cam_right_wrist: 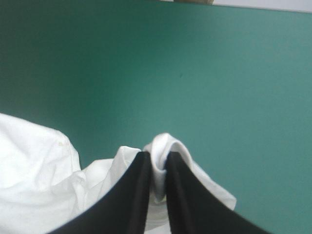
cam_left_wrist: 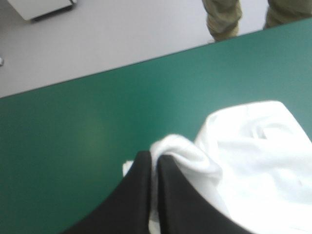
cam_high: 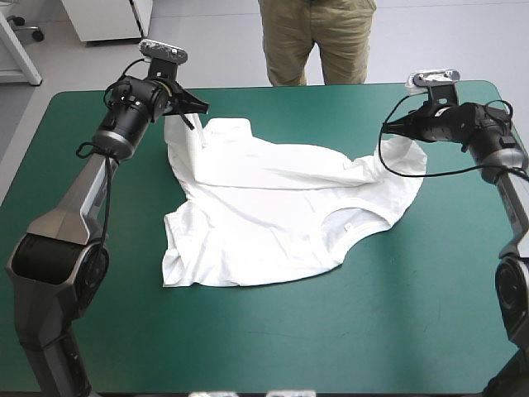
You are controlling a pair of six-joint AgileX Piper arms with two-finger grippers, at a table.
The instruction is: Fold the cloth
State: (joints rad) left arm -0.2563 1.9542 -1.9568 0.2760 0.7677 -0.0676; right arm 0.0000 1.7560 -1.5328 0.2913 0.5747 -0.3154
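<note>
- The left gripper (cam_left_wrist: 155,158) has its jaws all but closed on a bunched white corner of the T-shirt (cam_left_wrist: 253,156). A small roll of fabric bulges out just past the tips, so the pinch looks deep enough to carry.
- The right gripper (cam_right_wrist: 157,158) has the same hold. Its jaws are nearly together, with a loop of cloth standing up between them and more shirt hanging to one side.
- In the high view the left gripper (cam_high: 192,116) and right gripper (cam_high: 388,130) hold the two far corners of the T-shirt (cam_high: 273,215), raised well off the tabletop (cam_high: 430,314). The cloth between them sags and is doubled into a loose band.
- The rest of the shirt lies on the teal-green cover around the middle of the tabletop. Its collar is toward the right, and a rumpled corner lies nearest the robot on the left.
- The step in hand appears to be letting go of the held corners.
- To lay a fold after that, first grip the corners again and draw the grippers apart just enough to take out the sag.
- Then move both at one height and one pace toward the near edge, so the crease runs straight.
- Lift only enough to clear the lower layer, or the flat part may drag.
- Open the jaws only once the edge is lying down.
</note>
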